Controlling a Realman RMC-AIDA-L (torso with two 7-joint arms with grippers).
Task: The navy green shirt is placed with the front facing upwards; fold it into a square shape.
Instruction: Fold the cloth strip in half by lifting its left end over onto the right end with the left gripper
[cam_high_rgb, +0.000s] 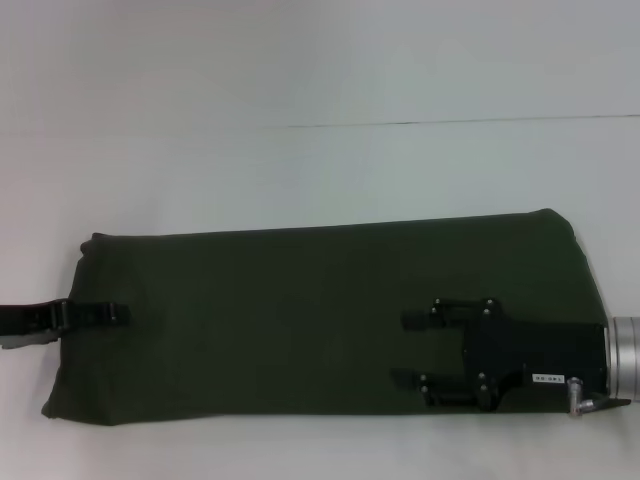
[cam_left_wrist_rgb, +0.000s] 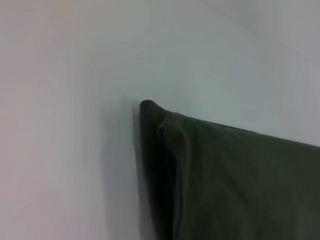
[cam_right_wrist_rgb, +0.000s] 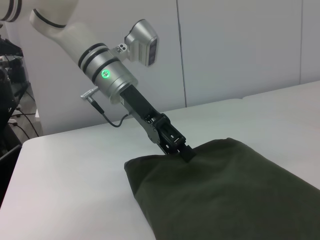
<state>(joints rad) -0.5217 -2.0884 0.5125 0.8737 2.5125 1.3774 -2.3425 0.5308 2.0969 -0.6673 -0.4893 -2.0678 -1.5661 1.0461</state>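
The navy green shirt (cam_high_rgb: 290, 320) lies folded into a long band across the white table, plain side up, with no print showing. At the band's left end my left gripper (cam_high_rgb: 100, 315) is open over the edge; the right wrist view shows the same gripper (cam_right_wrist_rgb: 182, 150) open over the shirt (cam_right_wrist_rgb: 240, 195) at its rounded end. My right gripper (cam_high_rgb: 408, 349) hovers over the right part of the band with its two fingers spread apart and nothing between them. The left wrist view shows only a folded corner of the shirt (cam_left_wrist_rgb: 230, 185).
The white table (cam_high_rgb: 300, 160) stretches behind and around the shirt, with a seam line running across it. In the right wrist view, the left arm (cam_right_wrist_rgb: 107, 75) slants down to the shirt, with cables and dark equipment at the table's far side.
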